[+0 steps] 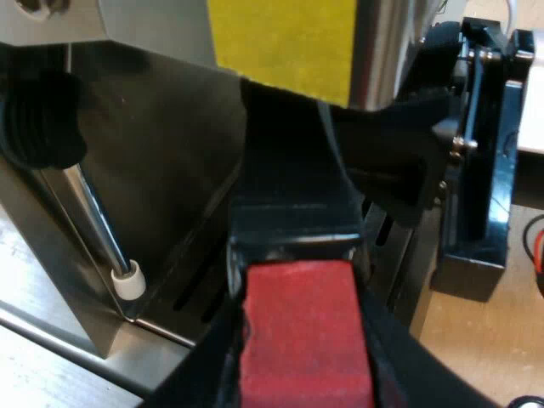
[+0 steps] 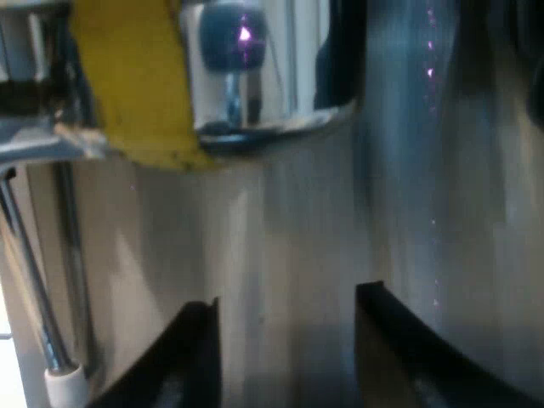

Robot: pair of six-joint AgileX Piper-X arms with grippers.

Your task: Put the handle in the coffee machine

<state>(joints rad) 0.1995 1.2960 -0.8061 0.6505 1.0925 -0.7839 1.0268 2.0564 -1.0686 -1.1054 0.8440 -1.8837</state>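
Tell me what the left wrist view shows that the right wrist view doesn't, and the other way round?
Left wrist view: the left gripper has its jaws shut on the red end of the dark handle, which reaches up toward the front of the espresso machine. Right wrist view: the right gripper, jaws open and empty, facing shiny metal, plus a chrome part catching a purple glint. Both: the yellow patch on the machine and the thin steam wand with its white tip.
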